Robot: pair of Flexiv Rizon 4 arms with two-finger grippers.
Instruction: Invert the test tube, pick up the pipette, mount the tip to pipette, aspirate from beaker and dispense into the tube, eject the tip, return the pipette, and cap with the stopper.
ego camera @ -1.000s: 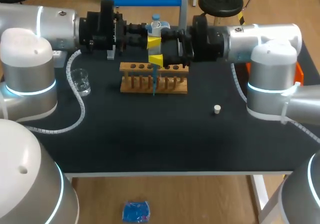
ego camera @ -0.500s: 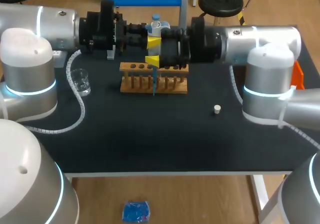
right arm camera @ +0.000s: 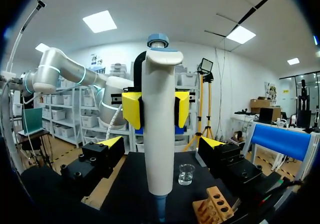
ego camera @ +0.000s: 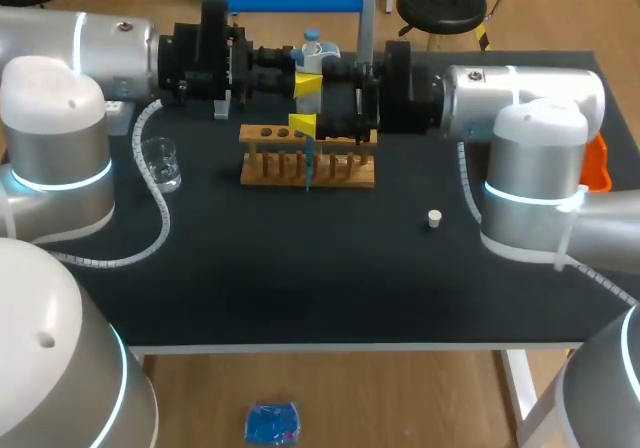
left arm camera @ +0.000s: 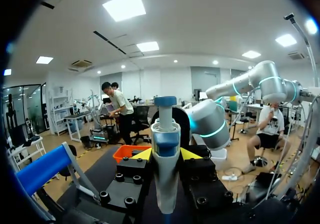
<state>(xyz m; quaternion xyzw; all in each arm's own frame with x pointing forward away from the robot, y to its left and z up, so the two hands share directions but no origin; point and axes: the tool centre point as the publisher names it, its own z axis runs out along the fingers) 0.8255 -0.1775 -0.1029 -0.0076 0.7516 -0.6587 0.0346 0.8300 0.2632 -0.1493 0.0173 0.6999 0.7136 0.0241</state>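
Wide-open right gripper (right arm camera: 161, 143) is holding still, straddling the pipette (ego camera: 313, 50) without touching it. left gripper (right arm camera: 156, 108) is clamping it over the rack (ego camera: 350, 173), far center. Probably setting up 1 plunger press.

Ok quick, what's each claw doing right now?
Left claw: closed, holding the pipette.
Right claw: open, with a finger on each side of the pipette, not touching it.

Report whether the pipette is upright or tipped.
Upright: the pipette stands vertical, plunger up, clamped by the left gripper.
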